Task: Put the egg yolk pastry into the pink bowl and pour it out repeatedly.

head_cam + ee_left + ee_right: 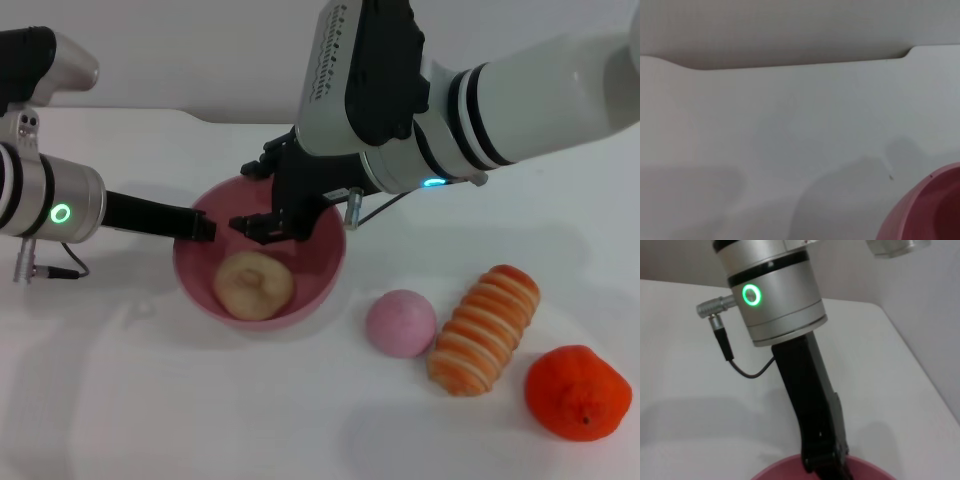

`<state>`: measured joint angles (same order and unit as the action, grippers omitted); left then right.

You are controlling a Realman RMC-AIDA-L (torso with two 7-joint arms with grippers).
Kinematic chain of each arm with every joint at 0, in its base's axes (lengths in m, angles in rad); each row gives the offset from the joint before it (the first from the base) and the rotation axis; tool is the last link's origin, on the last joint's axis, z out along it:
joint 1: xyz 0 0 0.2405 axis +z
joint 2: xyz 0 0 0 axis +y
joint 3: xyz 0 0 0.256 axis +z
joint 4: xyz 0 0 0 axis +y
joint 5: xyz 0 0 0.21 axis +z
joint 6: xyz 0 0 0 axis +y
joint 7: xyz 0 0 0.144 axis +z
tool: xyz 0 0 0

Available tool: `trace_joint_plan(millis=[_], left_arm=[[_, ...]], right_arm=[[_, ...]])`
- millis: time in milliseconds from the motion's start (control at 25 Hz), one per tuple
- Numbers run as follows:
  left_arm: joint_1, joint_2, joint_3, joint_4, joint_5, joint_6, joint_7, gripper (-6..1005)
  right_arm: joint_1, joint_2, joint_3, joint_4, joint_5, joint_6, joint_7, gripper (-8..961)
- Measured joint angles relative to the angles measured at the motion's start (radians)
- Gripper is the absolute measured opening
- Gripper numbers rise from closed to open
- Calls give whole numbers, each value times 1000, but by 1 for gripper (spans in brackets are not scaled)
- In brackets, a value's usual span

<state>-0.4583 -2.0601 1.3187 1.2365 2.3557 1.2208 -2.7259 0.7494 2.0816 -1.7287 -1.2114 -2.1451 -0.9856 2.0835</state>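
Egg yolk pastry (254, 284) lying inside the pink bowl (322, 275), both grippers at the rim.

Nearest, an orange fruit (578, 392), a striped bread (485, 328) and a pink ball (400, 322) are seen on the white table (150, 400); farther back, the bowl's left side is overhung by the left gripper (203, 228), fingers shut on nothing; above the bowl's far side the right gripper (268, 215) is held with fingers apart, nothing between them.

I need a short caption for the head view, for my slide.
Egg yolk pastry in the pink bowl; left gripper shut near its rim, right gripper open above.
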Motion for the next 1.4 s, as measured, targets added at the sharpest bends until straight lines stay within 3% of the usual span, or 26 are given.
trace_joint_plan(millis=[560, 1040, 1400], left_arm=[[-2, 0, 2, 0, -1, -11, 4, 1], [-6, 0, 20, 0, -1, -26, 11, 1], [46, 0, 209, 60, -2, -264, 52, 0]], right_arm=[[-20, 0, 24, -16, 6, 44, 5, 592], [-108, 7, 108, -73, 43, 50, 10, 591], [-222, 8, 338, -40, 185, 128, 4, 592]])
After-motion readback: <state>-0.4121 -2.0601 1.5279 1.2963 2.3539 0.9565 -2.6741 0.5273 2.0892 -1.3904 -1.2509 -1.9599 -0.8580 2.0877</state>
